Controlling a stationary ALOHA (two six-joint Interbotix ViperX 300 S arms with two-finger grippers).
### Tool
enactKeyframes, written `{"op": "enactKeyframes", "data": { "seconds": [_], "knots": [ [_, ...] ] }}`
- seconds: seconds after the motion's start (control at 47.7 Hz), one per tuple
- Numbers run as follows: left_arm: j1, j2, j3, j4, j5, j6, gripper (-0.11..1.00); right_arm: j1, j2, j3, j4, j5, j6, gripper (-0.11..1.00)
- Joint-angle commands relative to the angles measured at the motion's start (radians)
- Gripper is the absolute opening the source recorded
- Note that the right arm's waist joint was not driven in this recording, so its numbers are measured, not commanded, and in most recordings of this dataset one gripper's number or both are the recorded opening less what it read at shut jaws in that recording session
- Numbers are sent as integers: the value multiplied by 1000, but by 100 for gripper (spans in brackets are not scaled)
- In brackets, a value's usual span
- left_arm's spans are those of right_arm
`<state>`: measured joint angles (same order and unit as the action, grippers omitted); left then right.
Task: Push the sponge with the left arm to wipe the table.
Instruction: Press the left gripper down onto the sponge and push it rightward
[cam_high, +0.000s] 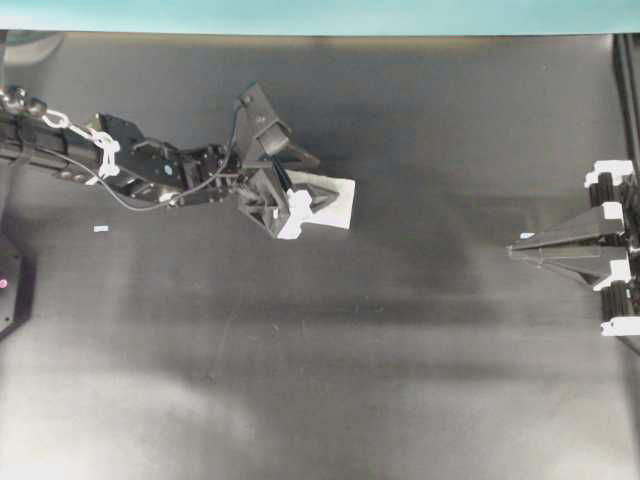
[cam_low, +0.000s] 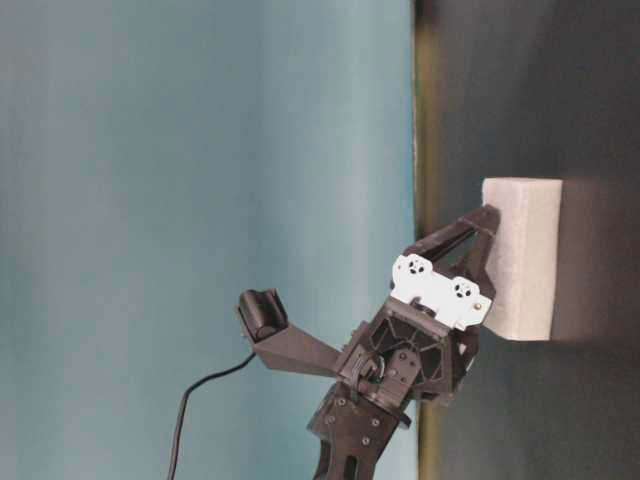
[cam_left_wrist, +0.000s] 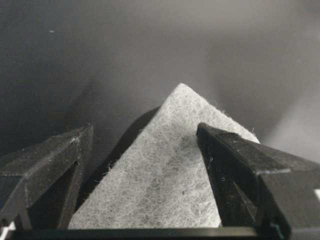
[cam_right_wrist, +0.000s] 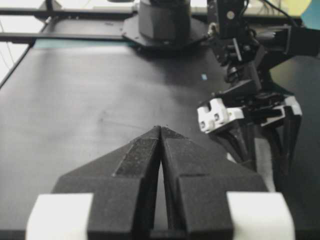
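The white sponge (cam_high: 330, 200) lies flat on the black table (cam_high: 400, 380), back of centre. It also shows in the table-level view (cam_low: 522, 260) and the lower middle of the left wrist view (cam_left_wrist: 170, 175). The left arm's gripper (cam_high: 300, 190) is open and set down on the sponge's left end, with one finger (cam_left_wrist: 235, 165) over the foam and the other finger (cam_left_wrist: 50, 160) beside its edge. The same gripper shows in the table-level view (cam_low: 483, 250) and the left wrist view (cam_left_wrist: 145, 130). My right gripper (cam_high: 512, 250) is shut and empty at the far right, pointing left; it also shows in its wrist view (cam_right_wrist: 161, 128).
A teal strip (cam_high: 320, 15) runs along the table's far edge. A tiny white scrap (cam_high: 100, 229) lies on the table near the left arm. The left arm's base and frame rails (cam_right_wrist: 165, 20) stand at the far end in the right wrist view.
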<state>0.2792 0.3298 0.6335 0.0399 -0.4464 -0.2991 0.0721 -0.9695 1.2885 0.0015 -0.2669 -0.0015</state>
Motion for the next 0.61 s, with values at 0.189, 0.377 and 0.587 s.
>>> {"op": "enactKeyframes", "data": {
  "seconds": [0.189,0.377,0.587],
  "knots": [
    [-44,-28,31,3,0,-66,80,0,5,-5,2,-6,3,-1],
    [-60,-66,95,3,0,-84,80,0,3,-3,2,-6,3,-1],
    [-92,-107,138,3,20,-118,80,0,3,-3,2,-11,3,-1]
  ]
}}
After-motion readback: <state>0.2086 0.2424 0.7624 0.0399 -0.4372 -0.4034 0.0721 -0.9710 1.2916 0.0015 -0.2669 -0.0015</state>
